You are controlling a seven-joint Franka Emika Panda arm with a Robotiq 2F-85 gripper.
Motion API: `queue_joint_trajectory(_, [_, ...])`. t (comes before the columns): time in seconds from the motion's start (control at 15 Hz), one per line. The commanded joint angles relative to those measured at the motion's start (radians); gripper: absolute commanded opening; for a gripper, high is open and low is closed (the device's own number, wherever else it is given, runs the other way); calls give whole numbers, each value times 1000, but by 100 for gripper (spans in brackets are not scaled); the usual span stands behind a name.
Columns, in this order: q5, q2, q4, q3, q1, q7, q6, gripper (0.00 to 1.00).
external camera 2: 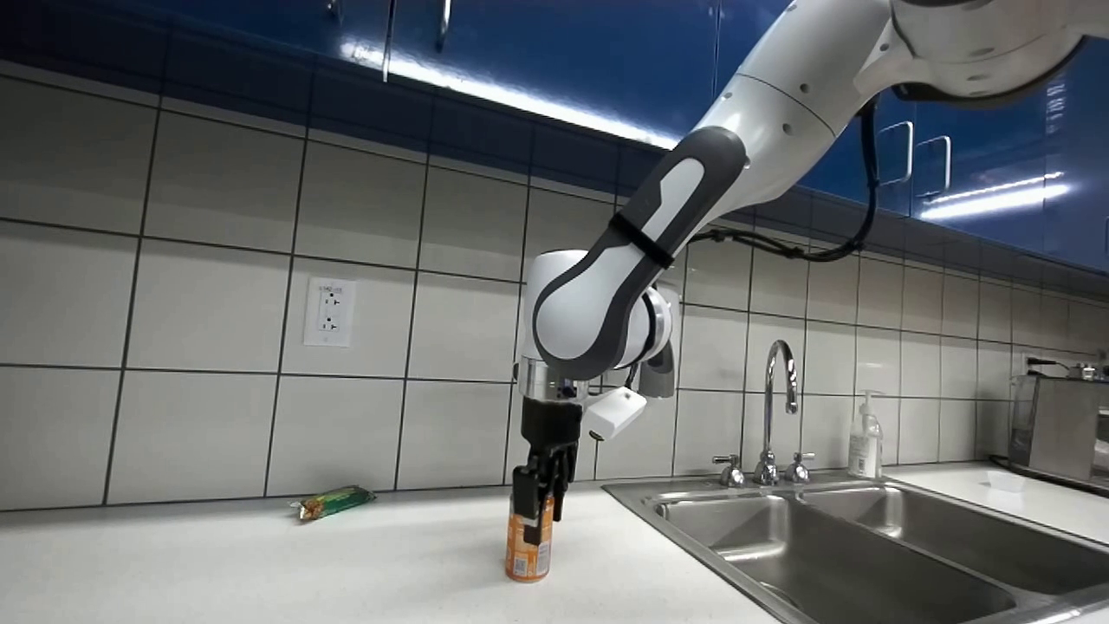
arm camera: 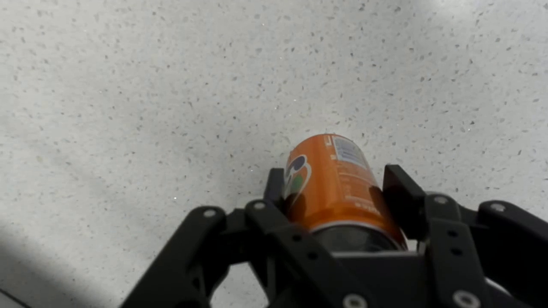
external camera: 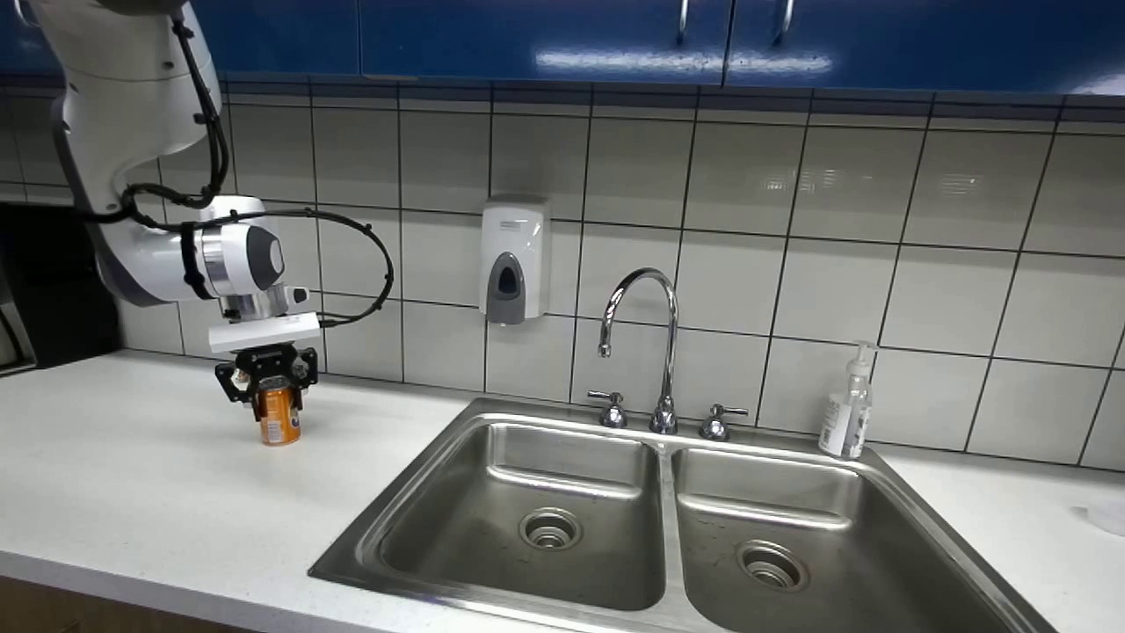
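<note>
An orange soda can (external camera: 279,422) stands upright on the white countertop (external camera: 132,475), left of the sink in an exterior view; I cannot tell whether its base touches the counter. It also shows in an exterior view (external camera 2: 525,562) and in the wrist view (arm camera: 332,179). My black gripper (external camera: 278,406) points down over the can with a finger on each side. In the wrist view the gripper's (arm camera: 334,182) fingers lie against the can's sides around its upper part and look shut on it. The can's top is partly hidden by the gripper body.
A steel double sink (external camera: 670,527) with a tall faucet (external camera: 674,343) is set in the counter. A clear pump bottle (external camera: 848,415) stands at its back corner. A green wrapped packet (external camera 2: 336,502) lies by the tiled wall. A soap dispenser (external camera: 515,255) and blue cabinets (external camera: 527,35) hang above.
</note>
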Motion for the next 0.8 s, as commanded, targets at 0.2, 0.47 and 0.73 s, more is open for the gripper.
queue_joint_trajectory(0.2, [-6,-14,6,14,-16,-37,-4,36])
queue_joint_trajectory(0.47, [0,-49,-21,20,-22,-45,14,36])
queue_joint_trajectory(0.73, [2,-94,-46,20,-23,-38,36,36])
